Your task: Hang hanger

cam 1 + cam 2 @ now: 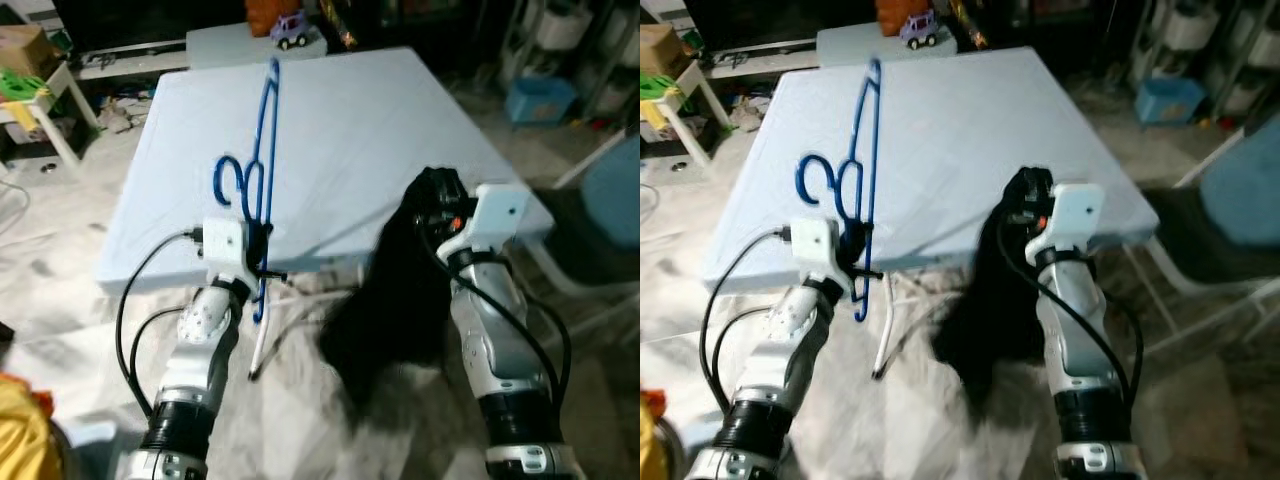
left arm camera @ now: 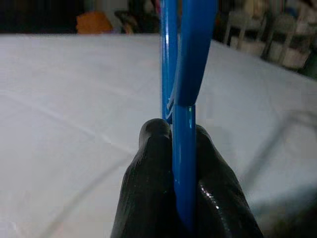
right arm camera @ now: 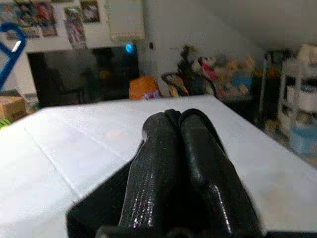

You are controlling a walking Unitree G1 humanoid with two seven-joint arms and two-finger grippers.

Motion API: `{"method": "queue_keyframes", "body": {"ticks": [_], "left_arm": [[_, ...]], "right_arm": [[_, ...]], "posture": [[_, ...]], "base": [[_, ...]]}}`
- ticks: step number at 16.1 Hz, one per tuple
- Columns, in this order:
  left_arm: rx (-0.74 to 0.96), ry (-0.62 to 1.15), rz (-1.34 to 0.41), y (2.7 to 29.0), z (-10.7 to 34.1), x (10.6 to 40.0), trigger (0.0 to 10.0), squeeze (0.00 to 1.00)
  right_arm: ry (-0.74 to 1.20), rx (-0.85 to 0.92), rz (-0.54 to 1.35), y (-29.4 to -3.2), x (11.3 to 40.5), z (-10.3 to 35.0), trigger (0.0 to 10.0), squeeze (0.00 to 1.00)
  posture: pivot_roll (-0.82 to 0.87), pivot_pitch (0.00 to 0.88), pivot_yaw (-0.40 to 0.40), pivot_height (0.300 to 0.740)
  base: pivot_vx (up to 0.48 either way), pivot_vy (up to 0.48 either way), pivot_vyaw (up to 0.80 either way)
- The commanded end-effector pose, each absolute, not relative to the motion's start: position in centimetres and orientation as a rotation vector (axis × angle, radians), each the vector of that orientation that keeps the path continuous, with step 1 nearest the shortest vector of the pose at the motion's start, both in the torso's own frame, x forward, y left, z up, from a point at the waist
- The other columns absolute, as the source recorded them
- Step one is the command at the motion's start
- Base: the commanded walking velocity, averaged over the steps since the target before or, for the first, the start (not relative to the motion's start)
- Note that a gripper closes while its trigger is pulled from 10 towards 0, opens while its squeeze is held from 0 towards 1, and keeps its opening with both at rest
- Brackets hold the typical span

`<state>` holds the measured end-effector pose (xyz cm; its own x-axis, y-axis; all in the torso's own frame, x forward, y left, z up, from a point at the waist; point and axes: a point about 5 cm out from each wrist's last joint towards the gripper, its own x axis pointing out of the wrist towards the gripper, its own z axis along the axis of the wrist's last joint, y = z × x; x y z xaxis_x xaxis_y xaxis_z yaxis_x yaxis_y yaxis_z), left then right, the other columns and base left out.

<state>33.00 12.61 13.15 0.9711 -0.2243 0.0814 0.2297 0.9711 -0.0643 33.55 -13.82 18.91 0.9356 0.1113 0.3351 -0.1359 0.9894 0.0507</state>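
Holding the blue hanger (image 1: 268,130) in the left gripper (image 1: 255,250), with both black fingers clamped hard on one thin bar down near the low end. Standing almost straight up over the near edge of the pale table (image 1: 400,120), hook end curling out to the left side, long top reaching far across toward the back.

Pinching a black cloth (image 1: 390,310) in the right gripper (image 1: 435,205), fingers pressed together at the table's near right corner. Drooping down from there in a big dark heap toward the floor.

Looks like a time to join cloth and hanger, or to find a place for the hook. To do this well: hold the thin bar tight, since smooth and likely slippery. Turn the wrist slowly to stop the long end from swinging. Lift the cloth high and spread open before bringing the hanger's arm inside. Watch for the hook snagging on the table edge or on the black wire by the left arm. No rail or peg to be seen yet, so maybe look around first.

Now for boxes and bins. Blue bin (image 1: 540,98) on the floor, far right, beyond the table: too dark to tell what sits inside. Brown cardboard box (image 1: 22,48) far left, flaps mostly closed, insides hidden.
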Motion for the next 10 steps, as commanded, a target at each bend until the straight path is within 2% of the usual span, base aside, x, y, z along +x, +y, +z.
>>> {"method": "queue_keyframes", "body": {"ticks": [1, 4, 10], "left_arm": [[-0.062, -0.068, -0.172, 13.8, 13.0, 32.9, 10.0, 0.00], [-0.066, -0.079, -0.158, 13.8, 13.0, 32.6, 10.0, 0.00], [0.023, -0.086, -0.058, 15.0, 13.0, 31.8, 10.0, 0.00]], "right_arm": [[-0.383, 0.078, 0.168, -12.6, 33.7, 20.0, 10.0, 0.00], [-0.382, 0.067, 0.201, -12.1, 33.9, 20.1, 10.0, 0.00], [-0.394, 0.025, 0.371, -10.4, 34.7, 21.1, 10.0, 0.00]], "posture": [[0.03, 0.076, 0.032, 0.740], [0.03, 0.082, 0.027, 0.740], [0.05, 0.110, 0.024, 0.740]], "base": [[0.379, 0.000, 0.00], [0.310, 0.000, 0.00], [0.000, 0.000, 0.00]]}}
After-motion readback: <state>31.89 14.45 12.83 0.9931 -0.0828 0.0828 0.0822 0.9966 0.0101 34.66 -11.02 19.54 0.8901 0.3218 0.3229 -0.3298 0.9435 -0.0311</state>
